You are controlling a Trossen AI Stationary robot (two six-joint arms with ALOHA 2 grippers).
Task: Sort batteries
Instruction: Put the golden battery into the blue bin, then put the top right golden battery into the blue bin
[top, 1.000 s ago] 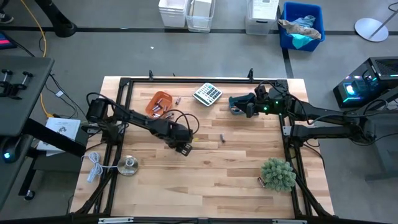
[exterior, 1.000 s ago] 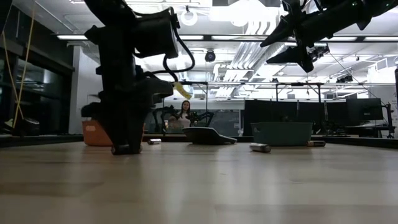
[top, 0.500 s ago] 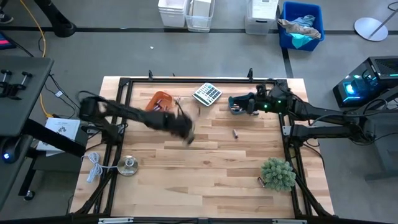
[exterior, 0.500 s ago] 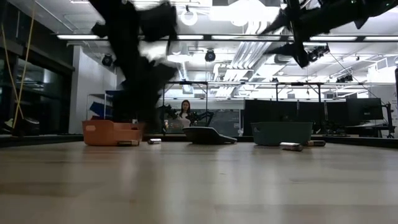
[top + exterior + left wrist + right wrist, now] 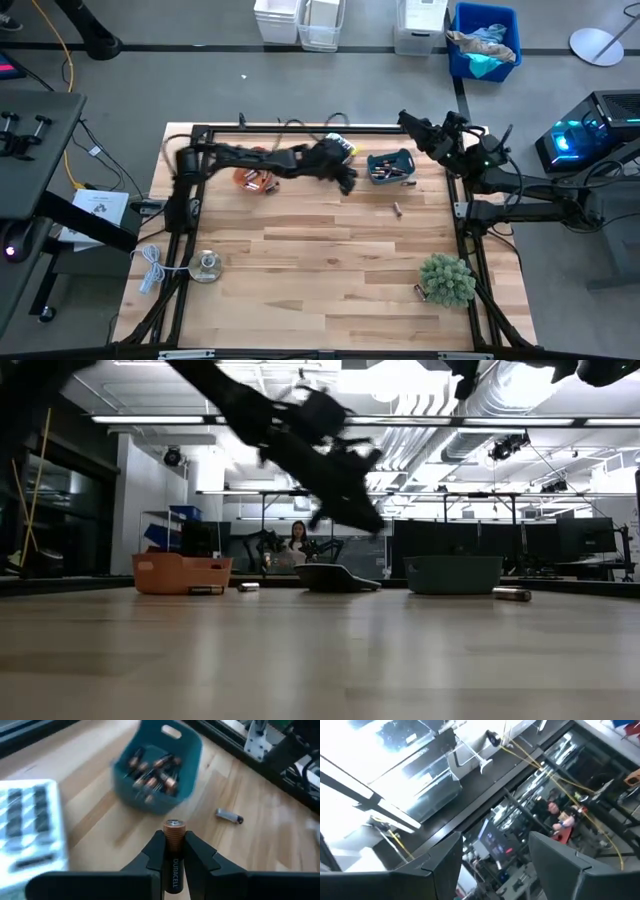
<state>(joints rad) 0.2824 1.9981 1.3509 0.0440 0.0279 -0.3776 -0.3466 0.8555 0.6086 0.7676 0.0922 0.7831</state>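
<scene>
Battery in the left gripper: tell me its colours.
Copper top, black body; the battery shows best in the left wrist view.

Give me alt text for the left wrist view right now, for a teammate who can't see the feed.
The left gripper is shut on a copper-topped Duracell battery, held over the wooden table just short of a teal bin filled with more batteries. A loose battery lies on the table beside the bin, and a grey calculator sits at the view's edge.
</scene>
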